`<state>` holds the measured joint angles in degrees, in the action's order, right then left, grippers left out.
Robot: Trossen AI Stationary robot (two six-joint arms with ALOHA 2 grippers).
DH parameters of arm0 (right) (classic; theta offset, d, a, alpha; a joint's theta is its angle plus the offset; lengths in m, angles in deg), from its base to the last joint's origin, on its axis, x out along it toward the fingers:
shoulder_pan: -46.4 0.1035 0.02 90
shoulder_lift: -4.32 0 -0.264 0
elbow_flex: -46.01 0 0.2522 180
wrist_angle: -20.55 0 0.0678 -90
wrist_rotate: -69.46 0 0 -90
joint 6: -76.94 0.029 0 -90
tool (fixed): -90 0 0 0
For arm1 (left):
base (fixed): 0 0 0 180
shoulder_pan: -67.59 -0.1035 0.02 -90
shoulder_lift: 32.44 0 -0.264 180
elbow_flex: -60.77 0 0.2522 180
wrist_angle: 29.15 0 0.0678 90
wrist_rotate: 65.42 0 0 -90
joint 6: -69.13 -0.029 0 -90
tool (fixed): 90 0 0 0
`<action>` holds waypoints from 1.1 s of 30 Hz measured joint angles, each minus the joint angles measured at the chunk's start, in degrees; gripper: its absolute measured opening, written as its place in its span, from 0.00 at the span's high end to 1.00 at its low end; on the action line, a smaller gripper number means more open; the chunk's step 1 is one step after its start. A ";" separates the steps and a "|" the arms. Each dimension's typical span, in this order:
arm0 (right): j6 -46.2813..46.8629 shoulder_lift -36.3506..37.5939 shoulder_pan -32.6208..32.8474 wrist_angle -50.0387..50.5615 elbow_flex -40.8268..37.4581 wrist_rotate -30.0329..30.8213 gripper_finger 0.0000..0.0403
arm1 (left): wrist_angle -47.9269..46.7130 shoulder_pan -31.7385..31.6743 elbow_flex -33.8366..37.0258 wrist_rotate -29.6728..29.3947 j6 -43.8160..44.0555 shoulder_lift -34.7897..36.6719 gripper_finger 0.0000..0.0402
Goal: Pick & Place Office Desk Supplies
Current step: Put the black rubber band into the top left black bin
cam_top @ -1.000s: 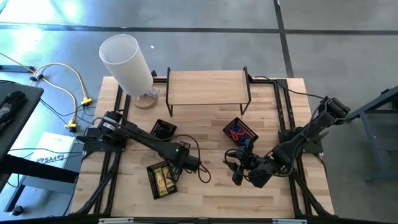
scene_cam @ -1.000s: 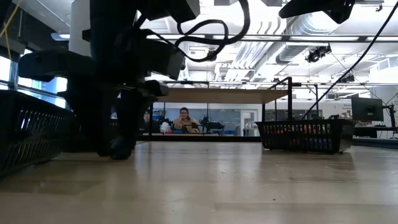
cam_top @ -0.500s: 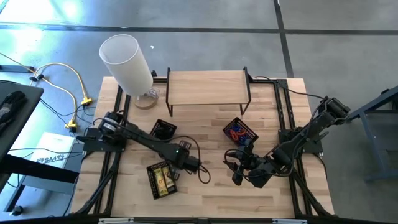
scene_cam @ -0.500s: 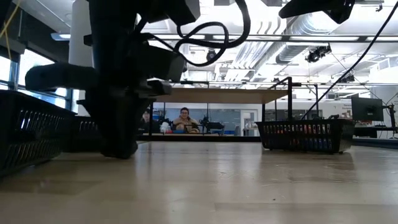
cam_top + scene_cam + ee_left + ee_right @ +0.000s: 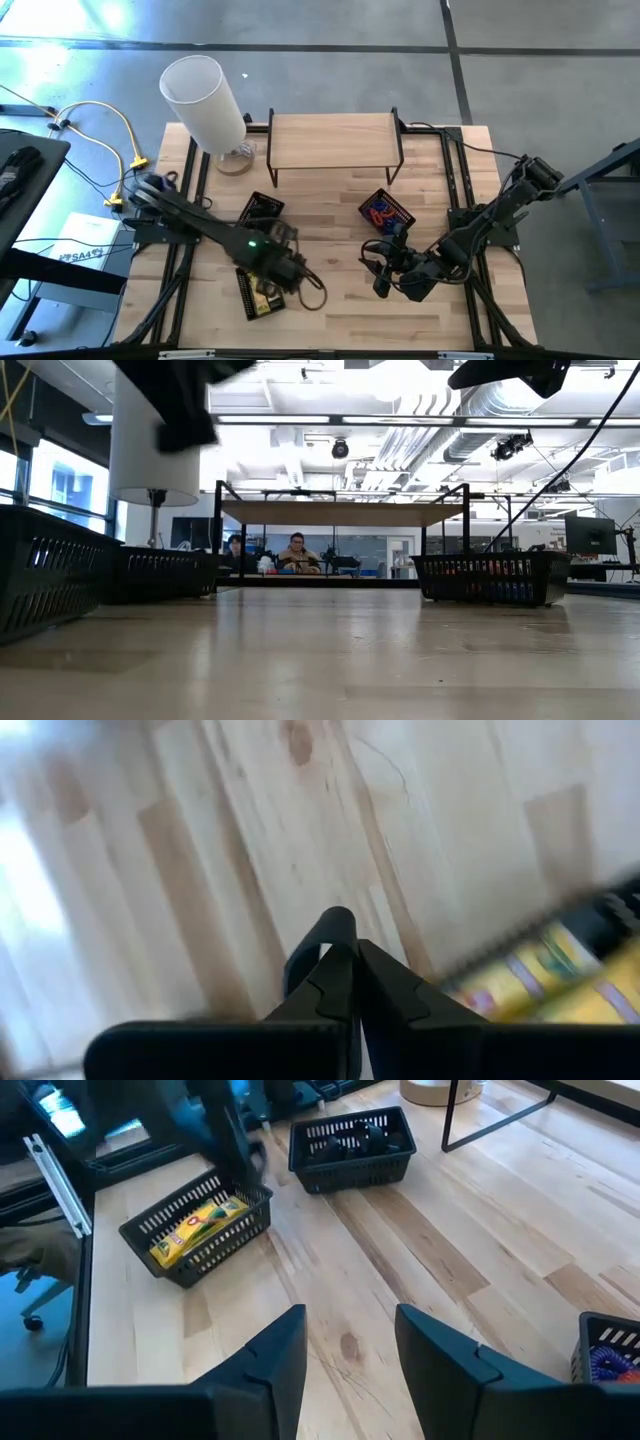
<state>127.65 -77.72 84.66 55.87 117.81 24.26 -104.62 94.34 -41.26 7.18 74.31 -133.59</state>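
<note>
A wooden table holds three small black mesh baskets. The basket of yellow packets (image 5: 257, 289) is the landmark. The left gripper (image 5: 345, 982) hovers just beside it, its jaws closed on a thin, curved black item. The right gripper (image 5: 350, 1342) waits well apart to the right, jaws parted and empty. A basket of dark clips (image 5: 262, 208) sits just behind the landmark; a basket of red and blue bands (image 5: 386, 211) lies farther right. The packets look light, flat and probably slick; pinching across a short edge seems safest.
</note>
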 joint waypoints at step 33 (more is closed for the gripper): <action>-1.28 0.00 0.00 -0.42 -0.02 0.07 0.65 | 9.07 -24.80 37.17 13.91 8.51 31.02 1.00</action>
<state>126.37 -77.72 84.66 55.45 117.79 24.32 -95.55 69.55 -4.09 21.09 82.81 -102.57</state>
